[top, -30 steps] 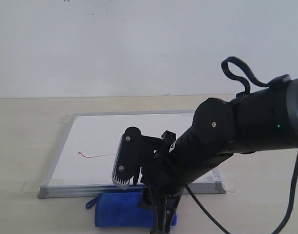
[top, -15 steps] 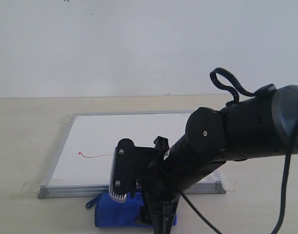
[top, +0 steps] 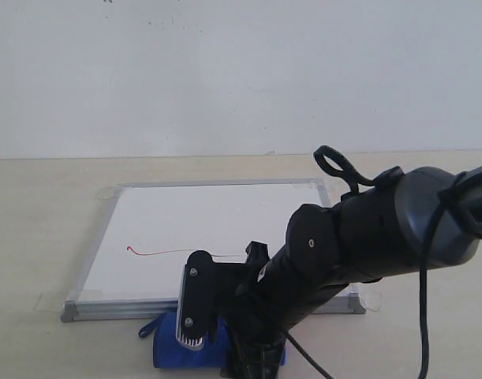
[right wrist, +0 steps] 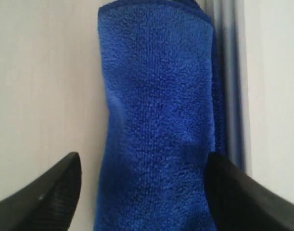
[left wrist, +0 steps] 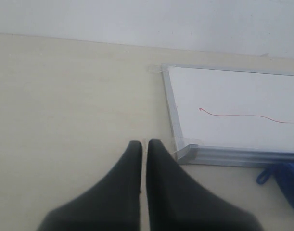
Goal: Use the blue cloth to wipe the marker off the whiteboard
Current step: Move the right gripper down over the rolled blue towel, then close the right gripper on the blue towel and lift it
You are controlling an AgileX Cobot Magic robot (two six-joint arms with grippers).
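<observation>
Claw (right wrist: 144,192) straddles blue cloth (right wrist: 156,96) — plain only in right wrist view.

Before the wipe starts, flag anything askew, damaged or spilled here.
Nothing stands out. The whiteboard lies flat, taped at its corners; the marker line is the only ink visible; the blue cloth lies rolled against the near frame, between the right gripper's open jaws.

The right arm (top: 359,237) has sunk toward the lower centre of the exterior frame. Its pale wrist block (top: 192,309) has slid down and left. The right gripper (right wrist: 143,190), jaws spread, now sits lower over the blue cloth (top: 163,351), hiding more of it. More of the marker (top: 170,252) is uncovered.
</observation>
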